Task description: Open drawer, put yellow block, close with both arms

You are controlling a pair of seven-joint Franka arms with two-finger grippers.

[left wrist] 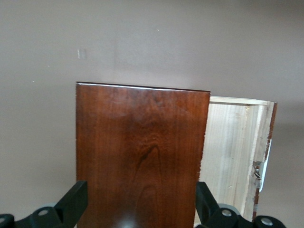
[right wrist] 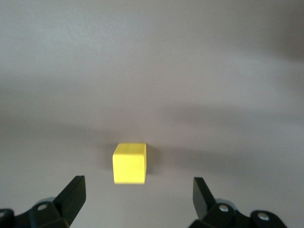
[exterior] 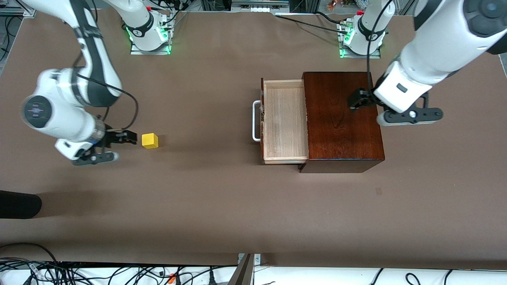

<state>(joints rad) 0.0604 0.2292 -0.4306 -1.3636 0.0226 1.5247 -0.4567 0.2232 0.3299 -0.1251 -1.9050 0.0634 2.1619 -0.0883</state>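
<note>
You have the drawer (exterior: 285, 120) pulled out of the reddish-brown wooden box (exterior: 342, 118), toward the right arm's end of the counter (exterior: 222, 190). Its pale wood tray lies bare inside, and the white bar handle (exterior: 256, 120) sits on the dark front, which faces the right arm's end. The yellow block (exterior: 150, 140) is not in the drawer; it rests on the counter, well apart from the drawer, near the right arm's end. Your right pincer (exterior: 126, 137) is still well above the counter near the block, on the side of the right arm's end, and its fingers (right wrist: 73, 194) stand wide apart and hold nothing. In the right wrist view the block (right wrist: 129, 163) shows between the two fingertips but a little ahead of them, not touching any of them. Your left pincer (exterior: 355, 101) hangs over the top of the wooden box, and the left arm reaches in from its base. In the left wrist view its fingers (left wrist: 76, 202) stand wide apart above the glossy top of the box (left wrist: 140, 156), with nothing between them, and the open drawer (left wrist: 232, 152) shows beside the box.
</note>
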